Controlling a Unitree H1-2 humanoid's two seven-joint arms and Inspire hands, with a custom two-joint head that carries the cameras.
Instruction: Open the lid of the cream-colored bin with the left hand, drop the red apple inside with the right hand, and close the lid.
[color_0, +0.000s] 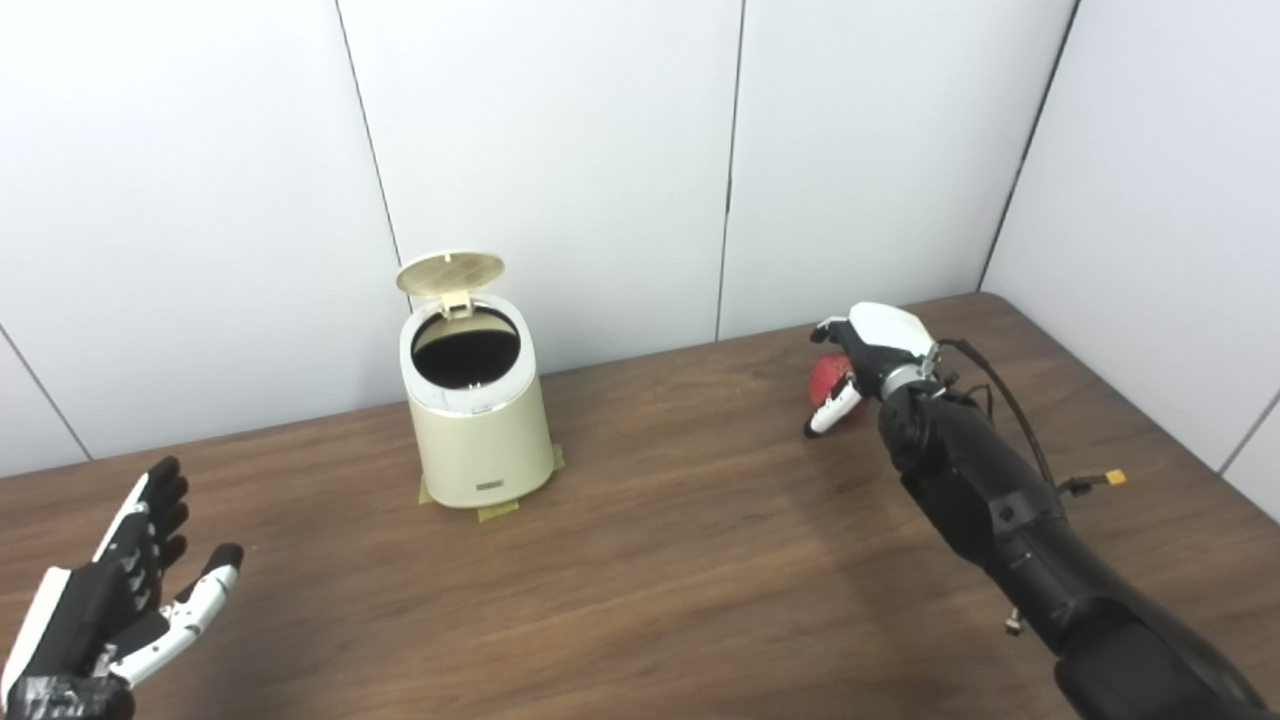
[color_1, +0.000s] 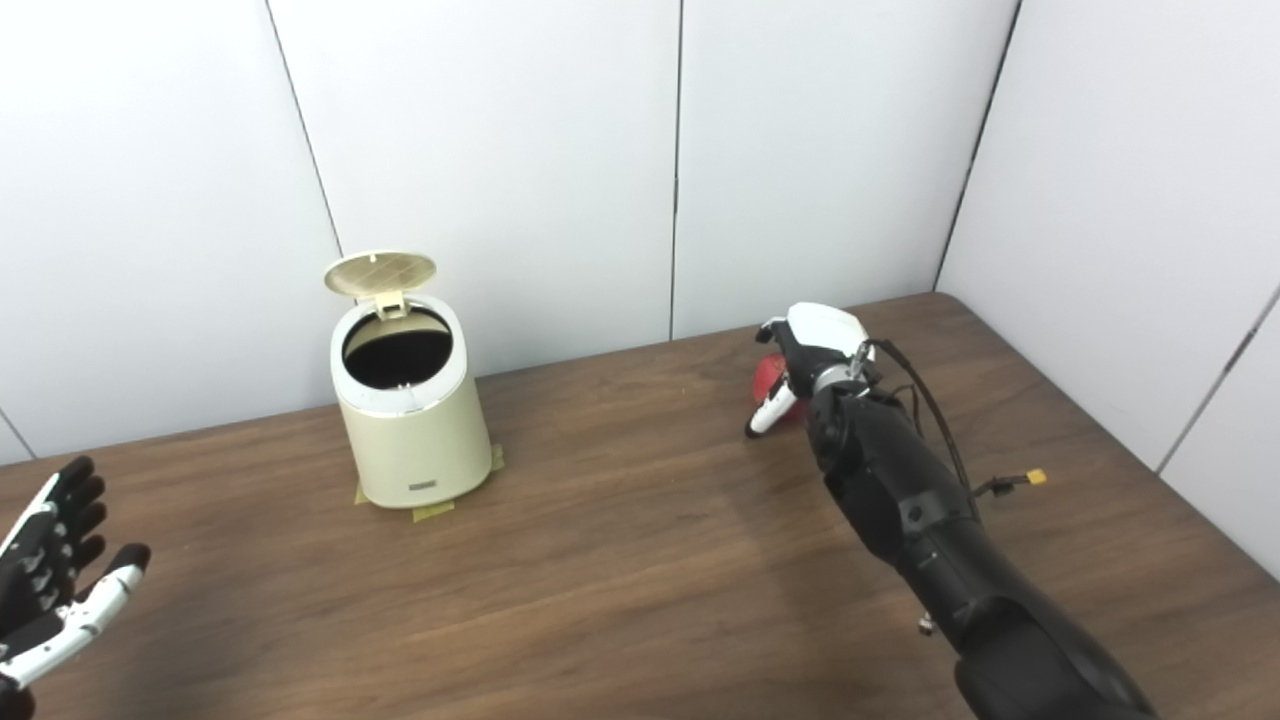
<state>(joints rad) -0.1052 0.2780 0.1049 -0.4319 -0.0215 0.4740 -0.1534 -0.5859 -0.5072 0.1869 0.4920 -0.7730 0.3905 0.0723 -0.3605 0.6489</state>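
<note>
- right hand (color_0: 868, 362) draped over the red apple (color_0: 826, 378) from above, fingers curled down its far side, thumb low on the near side; apple mostly hidden under the palm, can't tell if the grip is actually closed or just resting on it
- apple looks to be sitting on the desk (color_0: 680, 560), not lifted; a round, smooth fruit under a loose wrap could squirt out sideways or roll toward the back wall when the fingers tighten
- cream bin (color_0: 478, 410) sits well to the left of the right hand, lid (color_0: 450, 272) up and leaning back on its hinge, opening clear; nothing is holding the lid
- left hand (color_0: 120, 600) is well back from the bin, near the desk's front edge, fingers spread, palm facing inward, empty; if the lid falls forward mid-carry the apple hits it
- long sideways carry to the bin: weak grip = drop on the desk
- bin mouth is narrow; an off-centre release could clip the rim, and tape at the base (color_0: 497, 511) may not stop a tip if the hand bumps it
</note>
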